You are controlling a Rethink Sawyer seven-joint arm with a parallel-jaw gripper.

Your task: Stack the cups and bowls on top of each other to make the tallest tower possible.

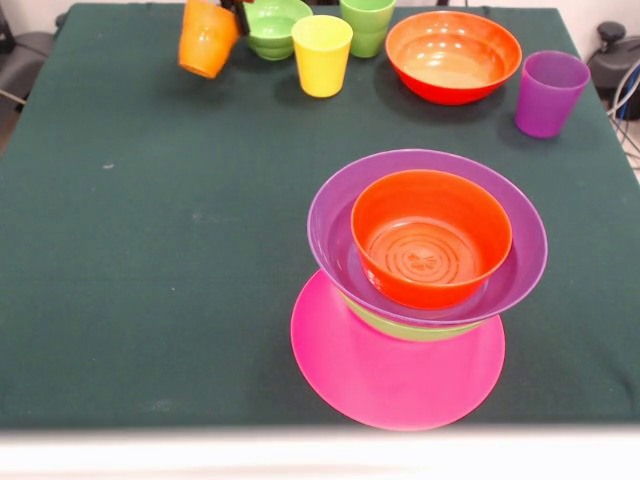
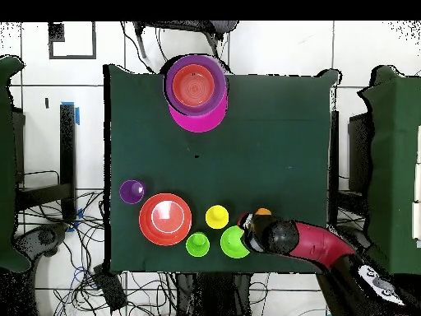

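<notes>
The table (image 1: 150, 250) is carrying everything but the orange cup, and the tower (image 1: 425, 290) is standing well away from the end effector (image 1: 232, 12), toward the opposite edge. It is sitting as a pink plate (image 1: 390, 385) at the base, a light green bowl (image 1: 410, 328) peeking out above it, then a purple bowl (image 1: 330, 225), then an orange-red bowl (image 1: 430, 238). The upper bowls are sitting off-centre on the pink base.

A second orange-red bowl (image 1: 452, 55) is lying farther along the same edge as the end effector, with the purple cup (image 1: 548, 93) beyond it. Close beside the end effector are the small green bowl (image 1: 275, 28), a yellow cup (image 1: 321, 55) and a green cup (image 1: 367, 25).

The orange cup (image 1: 207, 38) is hanging tilted, off the table, apparently held by the end effector, though the grip itself is hidden.

Risks, as I judge them: a tilted cup could slip during the long carry, and setting it on the already off-centre stack could be tipping the upper bowls off.
</notes>
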